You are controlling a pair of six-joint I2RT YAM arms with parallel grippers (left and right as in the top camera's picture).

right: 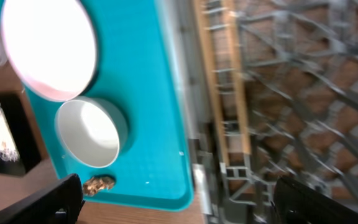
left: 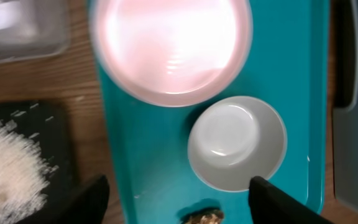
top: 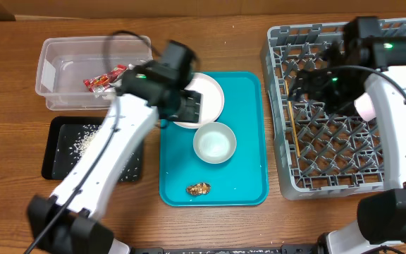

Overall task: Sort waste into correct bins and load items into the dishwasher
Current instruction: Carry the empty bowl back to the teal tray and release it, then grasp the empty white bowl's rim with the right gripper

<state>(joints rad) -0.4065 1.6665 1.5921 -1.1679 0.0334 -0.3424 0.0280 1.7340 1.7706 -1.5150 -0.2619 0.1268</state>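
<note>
Done: wrapper (top: 104,77) in tub (top: 55,56), rice (top: 83,141) in black tray (top: 55,162), both left of teal tray (top: 249,183); chopsticks (right: 219,93) in rack (top: 287,176), right of it. Not yet sorted: plate (top: 210,95), bowl (top: 214,142), scrap (top: 198,188), all on teal tray. Left hand (left: 179,199) and right hand (right: 179,199) spread, empty.

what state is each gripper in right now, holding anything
left gripper: open, holding nothing
right gripper: open, holding nothing
</note>
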